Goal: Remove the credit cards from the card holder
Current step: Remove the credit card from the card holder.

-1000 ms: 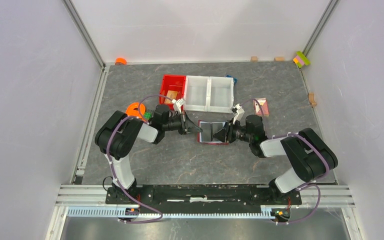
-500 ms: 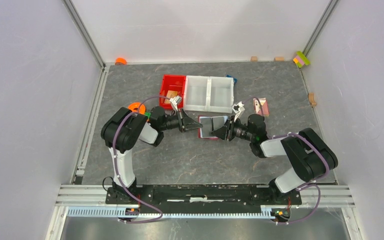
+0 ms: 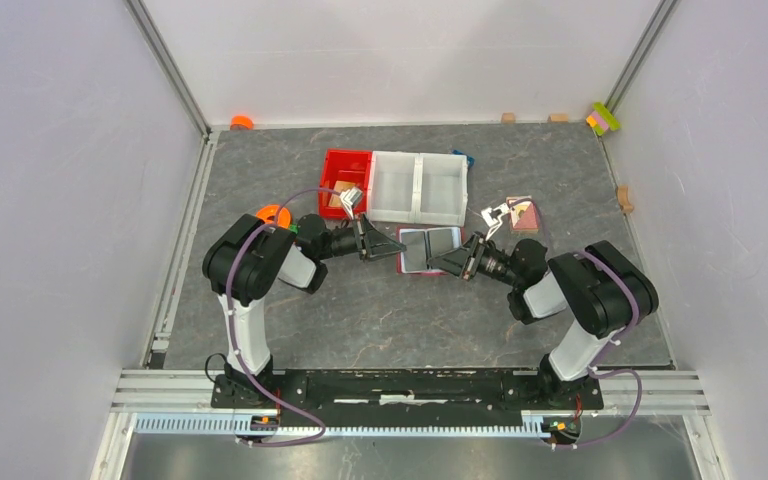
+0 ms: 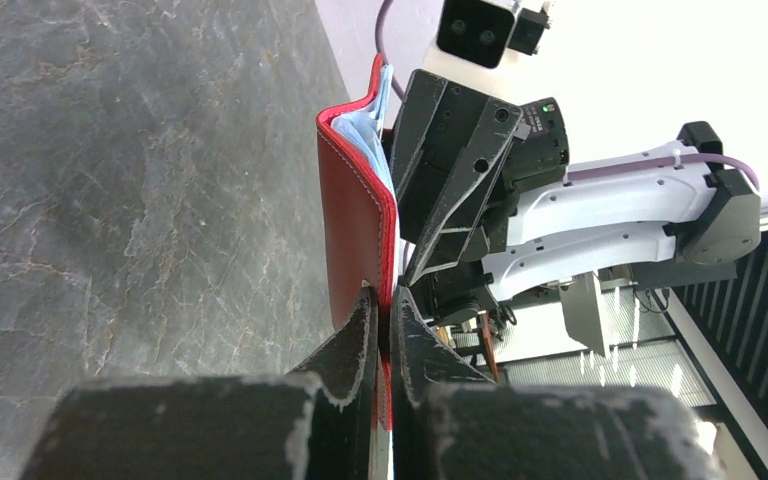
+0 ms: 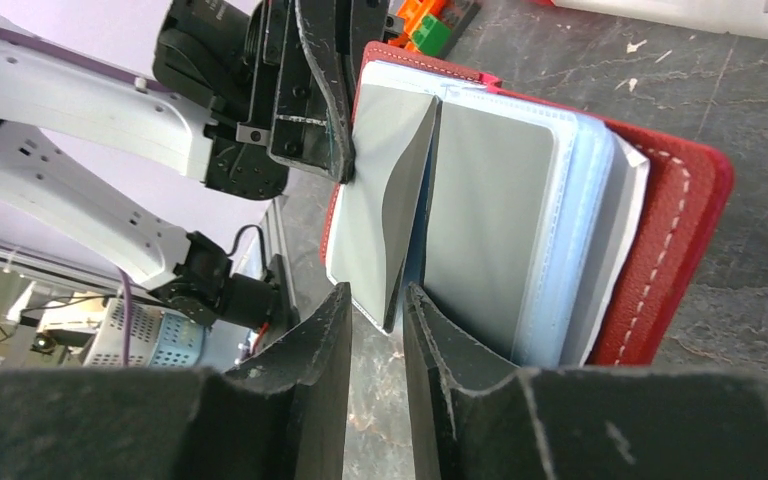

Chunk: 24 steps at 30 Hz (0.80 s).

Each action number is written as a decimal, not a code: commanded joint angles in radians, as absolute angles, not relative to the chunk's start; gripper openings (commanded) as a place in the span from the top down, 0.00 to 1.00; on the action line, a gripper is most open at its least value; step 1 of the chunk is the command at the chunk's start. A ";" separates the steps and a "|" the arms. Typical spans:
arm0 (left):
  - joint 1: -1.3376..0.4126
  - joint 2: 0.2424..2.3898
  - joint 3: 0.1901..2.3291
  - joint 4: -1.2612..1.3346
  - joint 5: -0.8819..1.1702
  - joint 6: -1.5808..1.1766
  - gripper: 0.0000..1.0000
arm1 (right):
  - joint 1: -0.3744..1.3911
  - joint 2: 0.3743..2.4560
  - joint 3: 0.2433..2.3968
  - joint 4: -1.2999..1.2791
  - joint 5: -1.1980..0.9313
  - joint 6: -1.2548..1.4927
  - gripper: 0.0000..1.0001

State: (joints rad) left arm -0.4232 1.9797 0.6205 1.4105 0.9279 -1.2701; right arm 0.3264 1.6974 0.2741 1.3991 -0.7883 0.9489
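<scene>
The dark red card holder (image 3: 428, 250) lies open in mid-table, its clear sleeves showing grey leaves. My left gripper (image 3: 392, 247) is shut on its left cover; the left wrist view shows the jaws clamped on the red edge (image 4: 386, 300), with the cover (image 4: 355, 220) standing upright. My right gripper (image 3: 452, 262) is at the holder's near right side. In the right wrist view its jaws (image 5: 377, 305) stand narrowly apart around the corner of a raised grey leaf (image 5: 380, 210), beside the sleeves (image 5: 500, 220). No black card shows.
A red bin (image 3: 345, 178) and a white two-part bin (image 3: 418, 187) stand just behind the holder. A pink-and-white patterned card (image 3: 523, 213) lies at the right. An orange roll (image 3: 272, 215) sits by the left arm. Small blocks (image 3: 604, 118) line the back edge.
The card holder has shifted a little toward the bins, with the left gripper still on its edge. The right wrist has turned and its gripper risen a little at the holder's right side.
</scene>
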 commanded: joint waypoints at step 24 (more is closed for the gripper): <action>-0.474 1.910 0.622 1.556 0.990 -1.292 0.97 | 0.291 1.738 0.258 1.618 -0.816 1.063 0.74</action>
State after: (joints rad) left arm -0.4599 1.9625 0.6197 1.4532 0.9466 -1.2968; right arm 0.2970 1.7184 0.2588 1.4670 -0.8112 1.0607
